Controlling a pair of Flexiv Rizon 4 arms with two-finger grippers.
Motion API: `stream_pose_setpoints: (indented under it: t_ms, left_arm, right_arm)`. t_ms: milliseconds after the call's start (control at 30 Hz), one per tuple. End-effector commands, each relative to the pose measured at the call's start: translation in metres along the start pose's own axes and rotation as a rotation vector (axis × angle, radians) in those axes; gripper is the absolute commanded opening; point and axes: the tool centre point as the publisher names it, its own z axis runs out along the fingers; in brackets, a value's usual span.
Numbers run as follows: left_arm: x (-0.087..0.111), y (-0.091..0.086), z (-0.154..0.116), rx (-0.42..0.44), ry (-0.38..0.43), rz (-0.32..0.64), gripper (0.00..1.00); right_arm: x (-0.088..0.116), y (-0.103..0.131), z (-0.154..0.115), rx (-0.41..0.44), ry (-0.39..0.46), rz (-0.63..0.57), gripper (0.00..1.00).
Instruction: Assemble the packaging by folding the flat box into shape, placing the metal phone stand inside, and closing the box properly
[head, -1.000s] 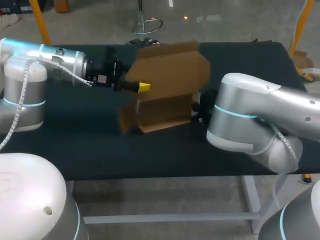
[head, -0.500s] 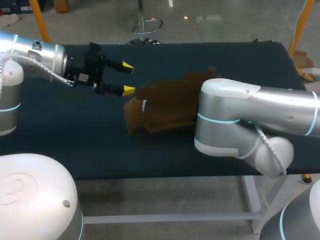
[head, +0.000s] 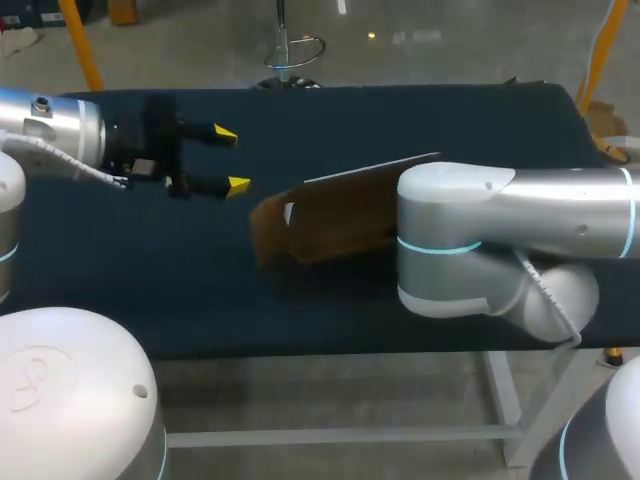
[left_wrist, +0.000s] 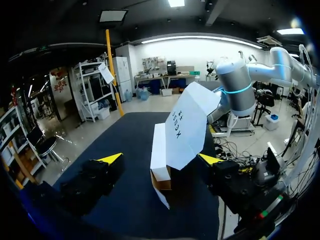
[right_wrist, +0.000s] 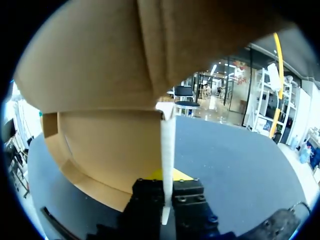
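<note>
The brown cardboard box (head: 330, 215) lies near the middle of the dark blue table (head: 200, 290), with one flap sticking up. The left gripper (head: 231, 160) with yellow tips hangs over the table to the left of the box, not touching it. Its fingers are wide apart, and the box is ahead of them. The silver right arm (head: 500, 240) comes in from the right and hides the right end of the box. A thin wall of the box sits between the fingers of the right gripper (right_wrist: 167, 187), and both fingers touch it.
</note>
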Motion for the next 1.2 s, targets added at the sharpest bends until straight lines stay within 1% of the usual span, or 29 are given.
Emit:
stream_pose_setpoints:
  t_ms: [33, 167, 233, 300, 333, 367, 400, 433, 500, 533, 600, 767, 867, 933, 967, 1033, 1067, 1100, 1133, 1200]
  left_arm:
    - [0.008, 0.002, -0.014, -0.006, -0.099, 0.0, 1.0]
    - [0.008, 0.003, -0.021, -0.023, -0.108, 0.021, 1.0]
    - [0.007, 0.003, -0.023, -0.041, -0.09, 0.038, 1.0]
    - [0.007, 0.004, -0.025, -0.053, -0.038, 0.053, 1.0]
    - [0.008, 0.004, -0.026, -0.056, -0.015, 0.058, 1.0]
    - [0.009, 0.005, -0.027, -0.062, 0.024, 0.067, 1.0]
    - [0.01, 0.006, -0.028, -0.072, 0.041, 0.07, 1.0]
    - [0.011, 0.007, -0.028, -0.086, 0.071, 0.073, 1.0]
    - [0.014, 0.009, -0.029, -0.109, 0.116, 0.08, 1.0]
    - [0.015, 0.01, -0.029, -0.121, 0.143, 0.082, 1.0]
    - [0.017, 0.013, -0.03, -0.14, 0.174, 0.084, 1.0]
    - [0.02, 0.017, -0.033, -0.187, 0.221, 0.087, 1.0]
    - [0.021, 0.018, -0.036, -0.21, 0.248, 0.092, 1.0]
    - [0.021, 0.017, -0.038, -0.227, 0.278, 0.095, 1.0]
    - [0.021, 0.018, -0.04, -0.236, 0.294, 0.091, 1.0]
    - [0.021, 0.019, -0.045, -0.243, 0.336, 0.055, 1.0]
    - [0.021, 0.019, -0.045, -0.243, 0.336, 0.055, 1.0]
    - [0.021, 0.019, -0.045, -0.243, 0.336, 0.055, 1.0]
    - [0.021, 0.019, -0.045, -0.243, 0.336, 0.055, 1.0]
    - [0.021, 0.019, -0.045, -0.243, 0.336, 0.055, 1.0]
  right_arm:
    - [-0.013, 0.001, -0.003, 0.003, 0.133, 0.001, 0.0]
    - [-0.016, 0.002, -0.003, 0.017, 0.201, -0.003, 0.0]
    - [-0.017, 0.003, -0.003, 0.026, 0.227, -0.006, 0.0]
    - [-0.017, 0.003, -0.003, 0.034, 0.267, -0.009, 0.0]
    - [-0.018, 0.003, -0.003, 0.043, 0.26, -0.015, 0.0]
    - [-0.018, 0.004, -0.003, 0.051, 0.269, -0.021, 0.0]
    - [-0.018, 0.004, -0.004, 0.05, 0.285, -0.02, 0.0]
    - [-0.018, 0.005, -0.004, 0.058, 0.283, -0.026, 0.0]
    - [-0.018, 0.005, -0.005, 0.065, 0.321, -0.027, 0.0]
    - [-0.018, 0.005, -0.005, 0.075, 0.321, -0.033, 0.0]
    - [-0.018, 0.006, -0.005, 0.08, 0.352, -0.034, 0.0]
    - [-0.017, 0.006, -0.004, 0.105, 0.404, -0.045, 0.0]
    - [-0.015, 0.007, -0.003, 0.131, 0.436, -0.053, 0.0]
    - [-0.015, 0.007, -0.002, 0.153, 0.477, -0.053, 0.0]
    - [-0.014, 0.007, -0.002, 0.175, 0.471, -0.055, 0.0]
    - [-0.013, 0.006, 0.0, 0.224, 0.493, -0.046, 0.0]
    - [-0.014, 0.005, 0.001, 0.257, 0.483, -0.042, 0.0]
    - [-0.015, 0.004, 0.002, 0.283, 0.494, -0.026, 0.0]
    - [-0.018, 0.003, 0.002, 0.296, 0.499, -0.016, 0.0]
    - [-0.018, 0.003, 0.002, 0.296, 0.499, -0.016, 0.0]
